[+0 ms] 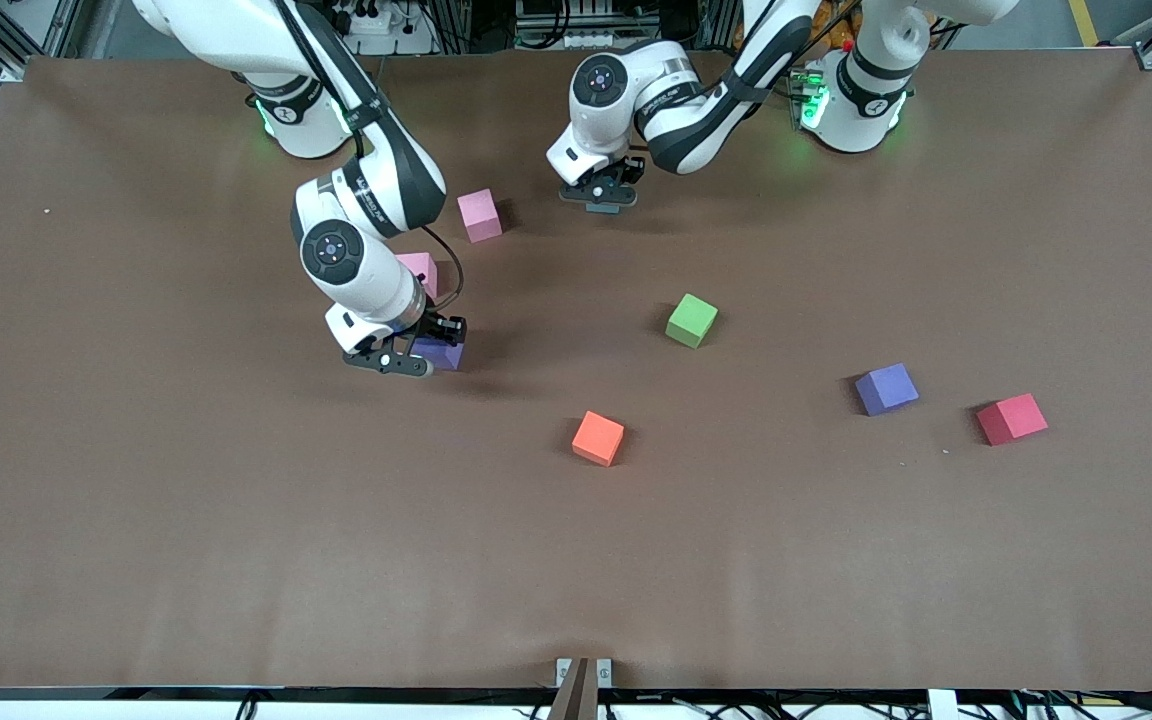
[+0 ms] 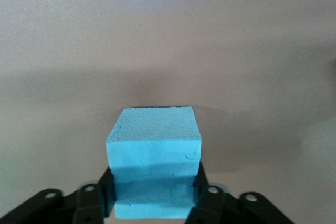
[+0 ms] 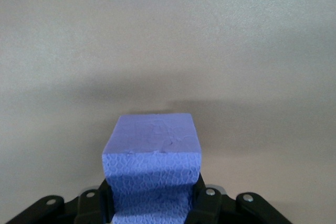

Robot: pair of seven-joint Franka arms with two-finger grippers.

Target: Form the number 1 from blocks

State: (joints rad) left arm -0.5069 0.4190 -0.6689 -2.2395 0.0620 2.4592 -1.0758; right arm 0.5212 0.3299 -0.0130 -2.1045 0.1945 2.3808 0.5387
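Observation:
My right gripper [image 1: 424, 356] is shut on a purple block [image 1: 442, 352], low over the table just in front of a pink block [image 1: 420, 268] that the arm partly hides. In the right wrist view the purple block [image 3: 152, 156] sits squeezed between the fingers [image 3: 206, 203]. My left gripper [image 1: 602, 198] is low over the table near the robots' bases, shut on a light blue block [image 2: 154, 150]. A second pink block [image 1: 479, 215] lies between the two grippers. Green [image 1: 692, 320], orange [image 1: 598, 438], another purple [image 1: 886, 388] and red [image 1: 1012, 418] blocks lie loose on the table.
The brown table mat [image 1: 236, 560] stretches wide on the side nearest the front camera. The loose purple and red blocks lie toward the left arm's end. Both robot bases stand along the table's edge at the top of the front view.

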